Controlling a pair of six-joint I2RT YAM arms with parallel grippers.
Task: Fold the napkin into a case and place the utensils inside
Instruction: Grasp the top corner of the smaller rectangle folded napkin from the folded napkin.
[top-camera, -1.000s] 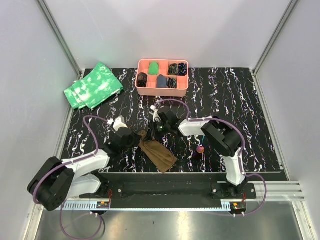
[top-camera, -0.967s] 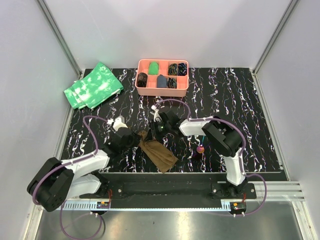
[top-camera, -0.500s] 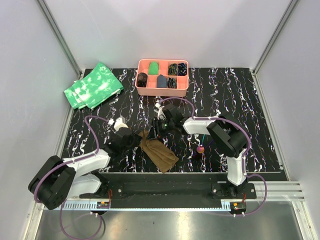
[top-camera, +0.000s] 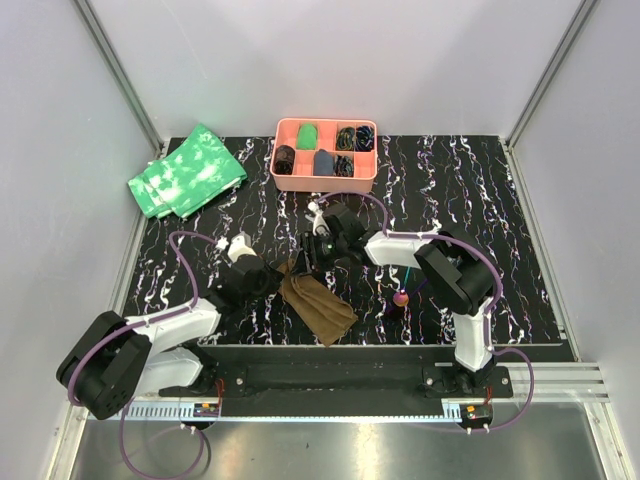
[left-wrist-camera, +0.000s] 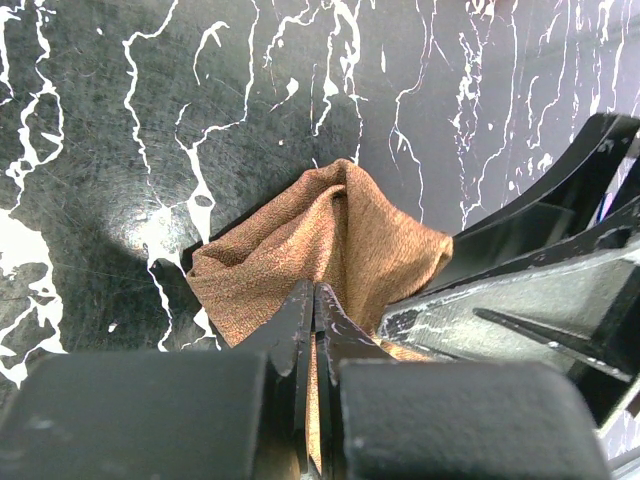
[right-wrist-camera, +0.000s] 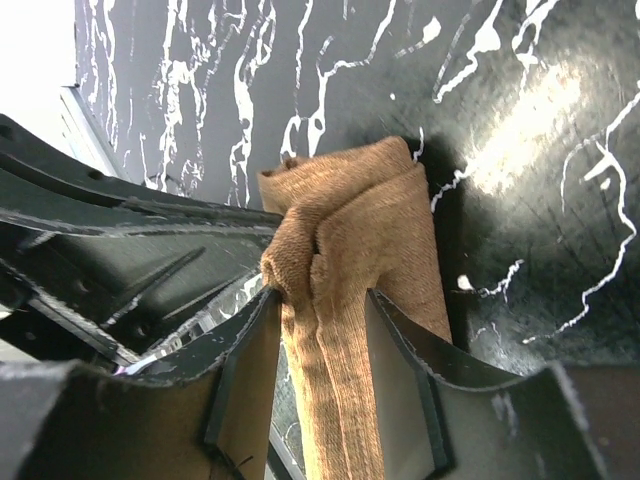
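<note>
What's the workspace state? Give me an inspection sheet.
Surface: black marbled mat.
Job's things: napkin folded into a strip, one end bunched; utensils on mat, right of napkin, not inside.
Clutter: pink tray holding small items; green cloths far left.
Tools: left tool shut on napkin; right tool open, astride napkin.
Cables: purple cables looped along both arms.
Surroundings: grey walls; nothing else seen.

No text, label, brand, number or sign can be read on anything here
</note>
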